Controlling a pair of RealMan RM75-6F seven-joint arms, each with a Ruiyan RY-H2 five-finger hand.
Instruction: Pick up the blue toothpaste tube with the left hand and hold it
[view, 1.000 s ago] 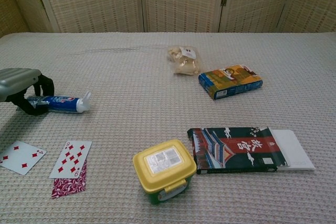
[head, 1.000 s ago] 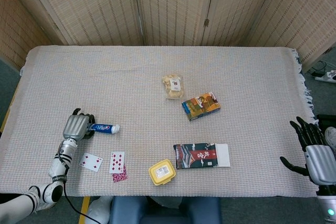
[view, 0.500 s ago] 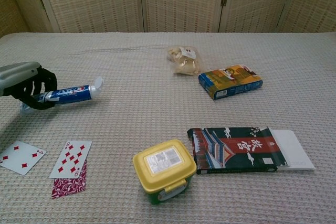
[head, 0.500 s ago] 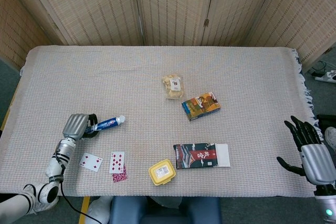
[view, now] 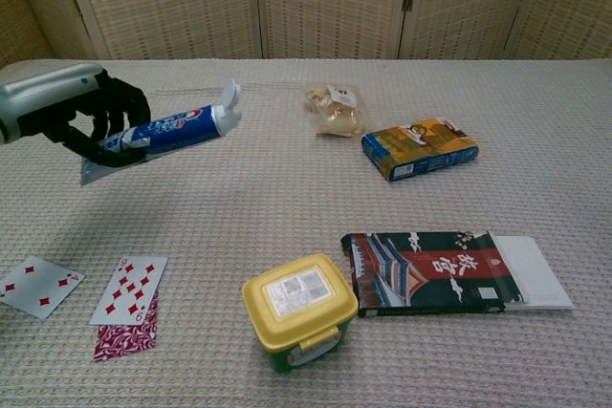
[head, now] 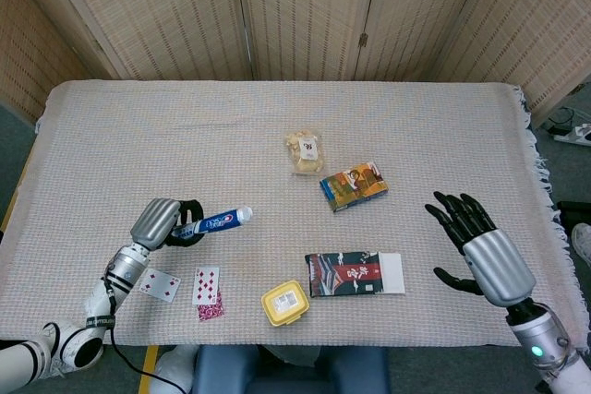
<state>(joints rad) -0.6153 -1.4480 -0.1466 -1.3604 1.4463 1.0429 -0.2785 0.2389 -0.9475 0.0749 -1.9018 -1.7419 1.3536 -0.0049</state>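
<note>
The blue toothpaste tube (head: 218,222) (view: 177,130) hangs in the air above the cloth, its white cap pointing right and slightly up. My left hand (head: 164,222) (view: 72,112) grips the tube's flat tail end, fingers curled round it. My right hand (head: 482,248) hovers over the table's right side with its fingers spread, holding nothing; the chest view does not show it.
Playing cards (head: 185,285) (view: 122,289) lie below the left hand. A yellow-lidded box (head: 284,303) (view: 298,306), a dark flat carton (head: 354,274) (view: 435,271), a colourful small box (head: 354,185) (view: 419,148) and a snack bag (head: 304,151) (view: 334,108) sit mid-table.
The left hand has lifted the tube off the cloth and carried it up and to the right. The right hand has risen from the table's right edge and moved inward over the table.
</note>
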